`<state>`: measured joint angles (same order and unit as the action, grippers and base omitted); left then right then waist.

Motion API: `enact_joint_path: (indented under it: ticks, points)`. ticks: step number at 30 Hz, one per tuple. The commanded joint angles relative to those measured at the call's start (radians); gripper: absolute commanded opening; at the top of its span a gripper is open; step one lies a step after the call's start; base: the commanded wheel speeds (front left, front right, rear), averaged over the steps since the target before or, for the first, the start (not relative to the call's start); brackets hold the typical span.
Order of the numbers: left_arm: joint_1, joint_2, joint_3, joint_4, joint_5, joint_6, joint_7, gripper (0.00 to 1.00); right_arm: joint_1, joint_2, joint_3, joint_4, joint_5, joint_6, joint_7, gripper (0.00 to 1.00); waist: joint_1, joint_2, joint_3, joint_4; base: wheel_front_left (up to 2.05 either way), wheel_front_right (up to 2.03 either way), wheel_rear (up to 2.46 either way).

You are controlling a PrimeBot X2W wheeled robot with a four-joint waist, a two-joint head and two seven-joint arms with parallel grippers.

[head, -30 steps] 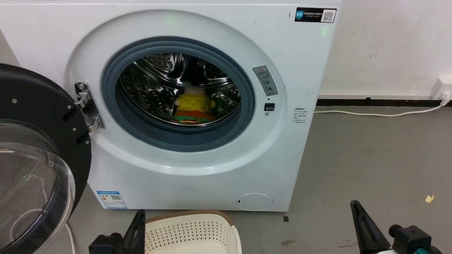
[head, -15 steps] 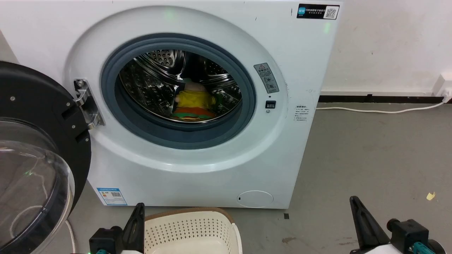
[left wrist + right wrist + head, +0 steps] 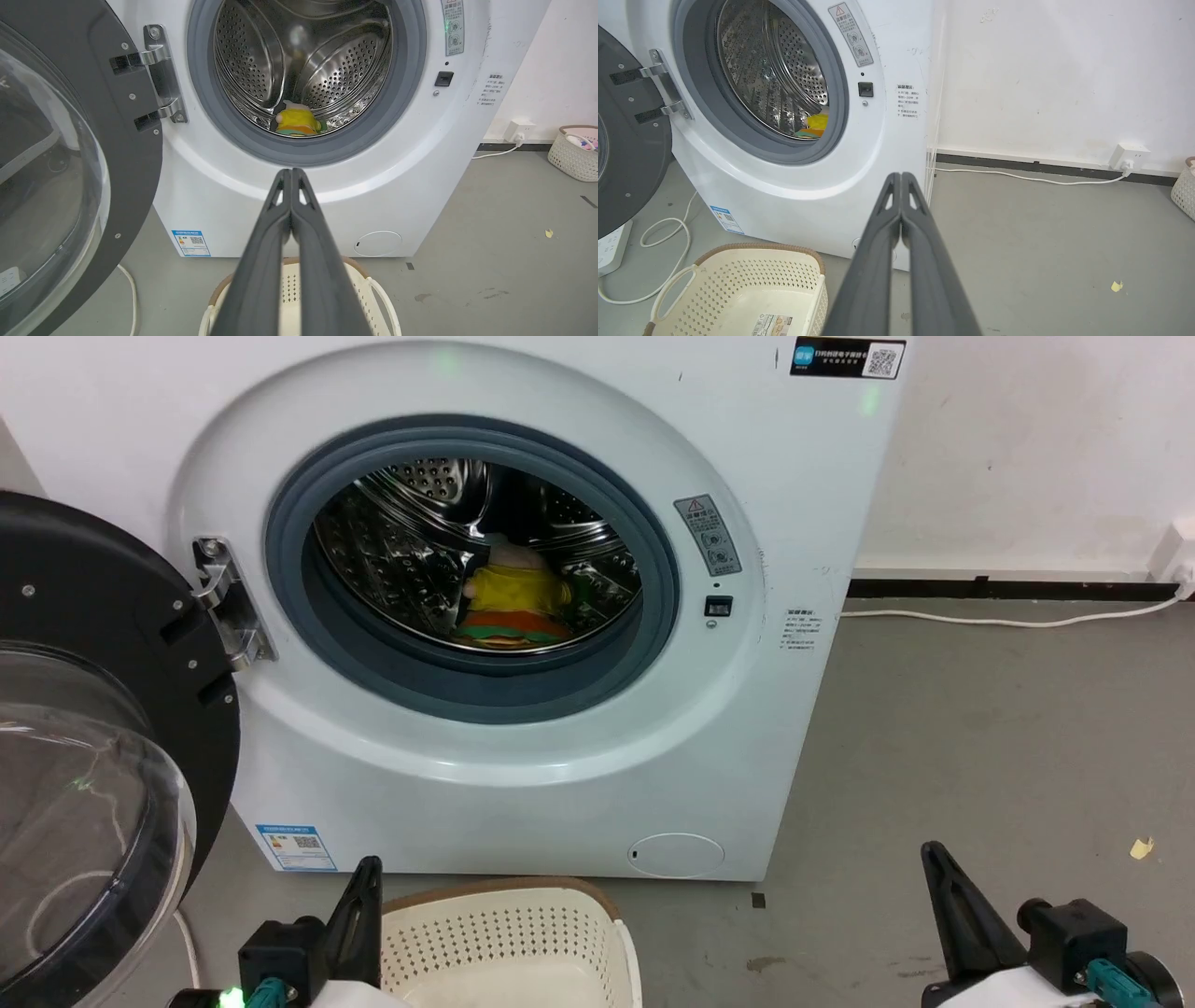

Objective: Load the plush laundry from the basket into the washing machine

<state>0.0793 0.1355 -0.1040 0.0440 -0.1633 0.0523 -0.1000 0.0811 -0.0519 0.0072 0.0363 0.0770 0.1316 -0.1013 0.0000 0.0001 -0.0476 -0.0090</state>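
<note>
The white washing machine (image 3: 523, 784) stands with its black-rimmed bubble door (image 3: 93, 756) swung open to the left. Inside the steel drum lie the doll (image 3: 513, 586) with its yellow body and, under it, the burger-shaped plush (image 3: 509, 633); the doll (image 3: 296, 122) lies low in the drum in the left wrist view. The cream basket (image 3: 509, 943) sits on the floor before the machine, with only a paper label (image 3: 773, 323) on its bottom. My left gripper (image 3: 290, 173) is shut, above the basket. My right gripper (image 3: 901, 177) is shut, over bare floor to the right.
A white cable (image 3: 1008, 616) runs along the wall's foot to a socket (image 3: 1127, 156). Another wicker basket (image 3: 577, 151) stands at the far right by the wall. A power strip (image 3: 609, 247) and looped cord lie under the open door. A yellow scrap (image 3: 1139, 847) lies on the grey floor.
The whole head view has slid a little, so the camera moved; the machine sits slightly higher and the basket and both grippers show more. Nothing else changed.
</note>
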Motion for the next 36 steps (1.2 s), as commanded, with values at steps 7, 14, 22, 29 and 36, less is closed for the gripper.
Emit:
enact_joint_path:
  ticks: [7, 14, 22, 29, 36]
  points:
    - [-0.025, -0.019, 0.023, -0.012, 0.035, -0.011, 0.018, 0.00, -0.026, 0.001, -0.003, -0.011, -0.018, -0.001, 0.019, 0.00, 0.0000, -0.0001, 0.008, 0.002, 0.00, 0.00, 0.00]
    - [-0.034, -0.031, 0.037, -0.017, 0.057, -0.018, 0.032, 0.00, -0.036, 0.001, -0.003, -0.015, -0.028, -0.001, 0.033, 0.00, 0.0000, -0.0001, 0.015, 0.003, 0.00, 0.00, 0.00]
    - [-0.044, -0.042, 0.051, -0.023, 0.080, -0.025, 0.046, 0.00, -0.045, 0.001, -0.004, -0.020, -0.038, -0.001, 0.047, 0.00, 0.0000, -0.0001, 0.022, 0.004, 0.00, 0.00, 0.00]
    - [-0.053, -0.054, 0.065, -0.029, 0.102, -0.032, 0.061, 0.00, -0.055, 0.001, -0.005, -0.024, -0.049, -0.001, 0.062, 0.00, 0.0000, -0.0001, 0.029, 0.005, 0.00, 0.00, 0.00]
    - [-0.063, -0.065, 0.079, -0.034, 0.124, -0.040, 0.075, 0.00, -0.064, 0.002, -0.006, -0.029, -0.059, -0.001, 0.076, 0.00, 0.0000, -0.0001, 0.035, 0.007, 0.00, 0.00, 0.00]
